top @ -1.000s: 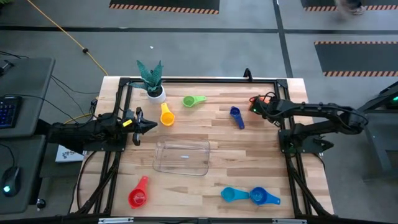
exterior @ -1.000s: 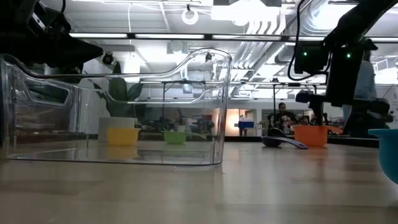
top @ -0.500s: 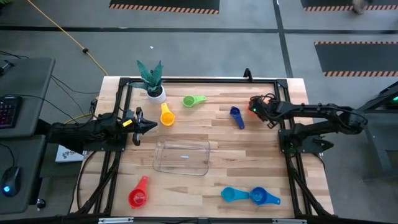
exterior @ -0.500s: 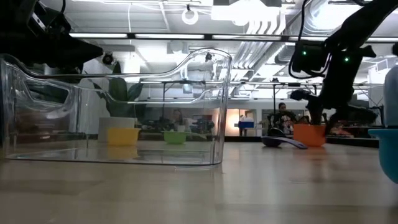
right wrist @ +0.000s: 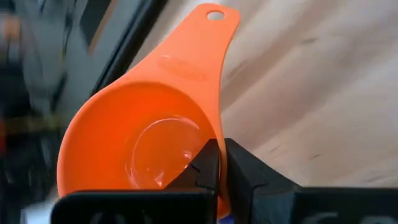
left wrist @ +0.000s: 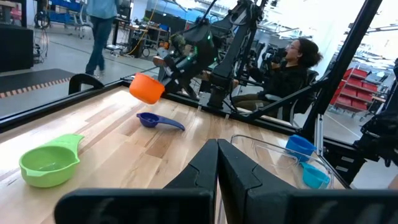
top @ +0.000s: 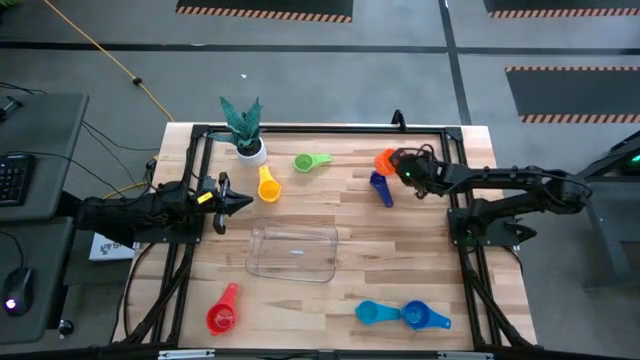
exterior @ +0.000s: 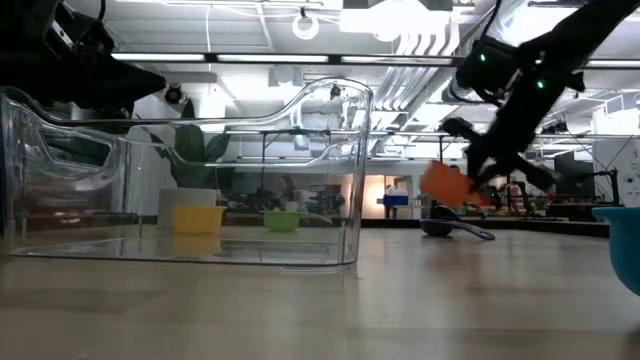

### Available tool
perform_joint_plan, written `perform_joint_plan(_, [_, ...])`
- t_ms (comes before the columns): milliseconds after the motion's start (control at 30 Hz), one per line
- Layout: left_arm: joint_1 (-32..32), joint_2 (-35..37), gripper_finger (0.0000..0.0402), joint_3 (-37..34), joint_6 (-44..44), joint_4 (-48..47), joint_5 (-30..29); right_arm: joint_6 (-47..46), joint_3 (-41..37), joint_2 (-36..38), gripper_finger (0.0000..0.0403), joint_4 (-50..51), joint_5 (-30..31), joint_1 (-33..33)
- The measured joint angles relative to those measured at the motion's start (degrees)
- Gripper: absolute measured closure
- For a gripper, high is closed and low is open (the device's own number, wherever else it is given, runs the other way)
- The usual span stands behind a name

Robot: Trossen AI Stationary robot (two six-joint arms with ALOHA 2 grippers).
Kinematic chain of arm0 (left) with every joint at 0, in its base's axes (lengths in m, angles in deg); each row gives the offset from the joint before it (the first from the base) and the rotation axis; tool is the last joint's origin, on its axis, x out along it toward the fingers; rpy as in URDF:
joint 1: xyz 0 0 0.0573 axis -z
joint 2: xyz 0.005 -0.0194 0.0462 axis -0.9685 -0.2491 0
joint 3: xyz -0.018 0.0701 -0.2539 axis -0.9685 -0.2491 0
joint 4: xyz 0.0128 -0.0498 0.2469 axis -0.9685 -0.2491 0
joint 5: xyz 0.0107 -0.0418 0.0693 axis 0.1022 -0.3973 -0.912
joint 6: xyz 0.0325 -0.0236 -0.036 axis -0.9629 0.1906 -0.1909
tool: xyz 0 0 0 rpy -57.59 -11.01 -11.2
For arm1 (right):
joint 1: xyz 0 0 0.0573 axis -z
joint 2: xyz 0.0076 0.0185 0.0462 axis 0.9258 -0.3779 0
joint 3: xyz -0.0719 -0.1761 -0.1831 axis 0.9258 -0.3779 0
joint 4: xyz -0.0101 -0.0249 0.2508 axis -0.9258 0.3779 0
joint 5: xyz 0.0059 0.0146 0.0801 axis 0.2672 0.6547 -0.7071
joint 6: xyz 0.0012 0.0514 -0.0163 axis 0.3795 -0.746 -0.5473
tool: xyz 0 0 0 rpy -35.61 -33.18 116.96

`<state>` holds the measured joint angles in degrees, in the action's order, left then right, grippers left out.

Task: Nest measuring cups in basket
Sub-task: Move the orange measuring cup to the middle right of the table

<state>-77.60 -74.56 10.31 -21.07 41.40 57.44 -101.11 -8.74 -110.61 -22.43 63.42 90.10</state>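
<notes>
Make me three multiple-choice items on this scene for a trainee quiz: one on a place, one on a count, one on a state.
1. Where is the orange cup?
A. In the basket
B. Lifted off the table in the right gripper
C. Beside the red cup

2. How many blue cups are on the table?
A. One
B. Two
C. Three

3. How is the basket?
A. Empty
B. Holding two cups
C. Tipped over

Key:
1 B, the low view shows it off the wood, with the fingers pinching its rim.
2 C, one dark blue cup lies under the gripper and two blue cups at the near edge.
3 A, nothing lies within its clear walls.
</notes>
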Motion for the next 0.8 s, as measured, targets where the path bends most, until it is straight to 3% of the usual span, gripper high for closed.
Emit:
perform_joint_plan(200, [0.0, 0.0, 0.0401, 0.0, 0.0, 0.01, -0.01, 33.61, 10.31, 0.01, 0.04, 3.96, -15.07, -3.64])
perform_joint_plan(300, [0.0, 0.0, 0.0401, 0.0, 0.0, 0.0, -0.02, 46.01, 16.43, 0.02, 0.04, 16.15, -21.48, -8.23])
perform_joint_plan(400, [0.0, -0.02, 0.0401, 0.0, 0.02, 0.02, 0.0, 53.08, 20.01, 0.02, 0.0401, 26.4, -21.58, -14.66])
perform_joint_plan(533, [0.02, -0.01, 0.0401, 0.0, 0.0, 0.0, 0.0, 53.21, 19.56, 0.04, 0.0401, 29.37, -17.97, -24.0])
perform_joint_plan(800, [0.01, -0.01, 0.0401, 0.0, 0.01, 0.01, 0.0, 31.3, 7.94, 0.02, 0.0402, 16.28, -4.36, -37.72])
